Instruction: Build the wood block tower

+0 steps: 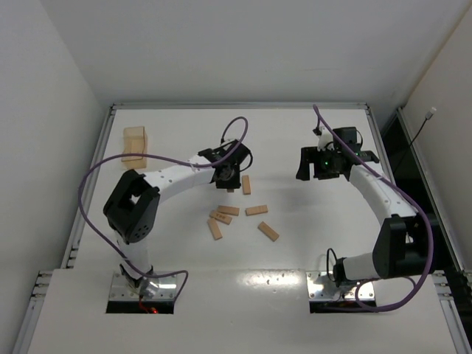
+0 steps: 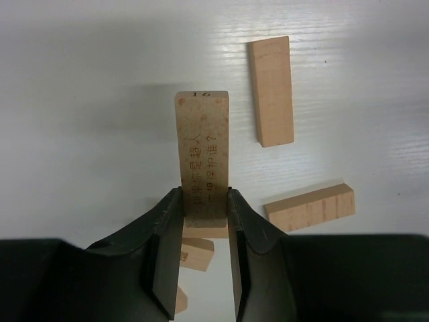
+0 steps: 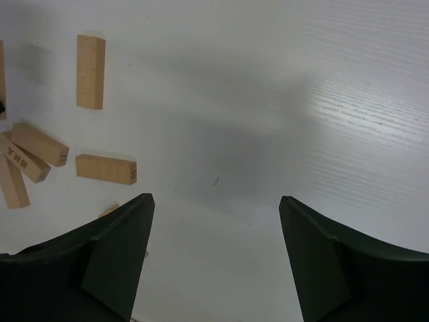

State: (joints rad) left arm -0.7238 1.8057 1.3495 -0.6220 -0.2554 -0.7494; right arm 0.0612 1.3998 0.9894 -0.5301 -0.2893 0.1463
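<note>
My left gripper (image 2: 204,208) clamped on light-tan rectangular wooden bar (image 2: 202,147), printed face showing, over centre of white desk (image 1: 295,133). Other tan bars (image 1: 257,210) lie loose and flat mid-desk, unstacked. My right gripper (image 3: 216,201) wide, empty, toward right edge.

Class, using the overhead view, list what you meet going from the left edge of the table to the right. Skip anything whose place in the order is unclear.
pale wooden box → left end effector, gripping a block → rightmost loose block → right end effector. The other loose blocks overlap sideways, so they are left out.
</note>
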